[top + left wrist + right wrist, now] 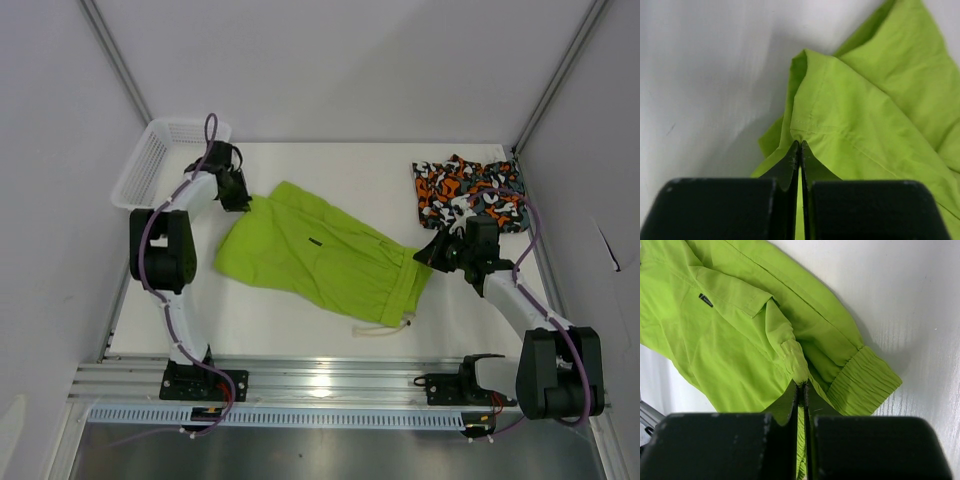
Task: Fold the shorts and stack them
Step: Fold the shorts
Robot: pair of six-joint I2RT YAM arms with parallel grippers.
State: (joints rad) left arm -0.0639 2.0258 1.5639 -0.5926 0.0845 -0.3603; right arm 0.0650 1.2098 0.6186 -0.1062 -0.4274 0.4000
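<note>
Far left, the white mesh basket (165, 160) sat at the back corner of the table (300, 320), well apart from the cloth. Just beside it, the left gripper (243, 204) was down on the far-left corner of the lime green shorts (320, 255). Its jaws were pressed together with a fold of hem pinched between them, and the wrist view showed the green cloth puckering right at the fingertips. The shorts lay spread across the middle of the table, slanting from far left to near right, with a small black label (313, 241) showing on top. The white drawstring (385, 330) trailed off the near edge of the waistband (865, 382). On the right, the right gripper (428, 254) had its jaws closed tight on a bunched ridge of green fabric next to that ribbed waistband. Beyond it, in the far-right corner, the orange camo shorts (468, 192) lay flat on their own, clear of the green pair and untouched by either arm.
</note>
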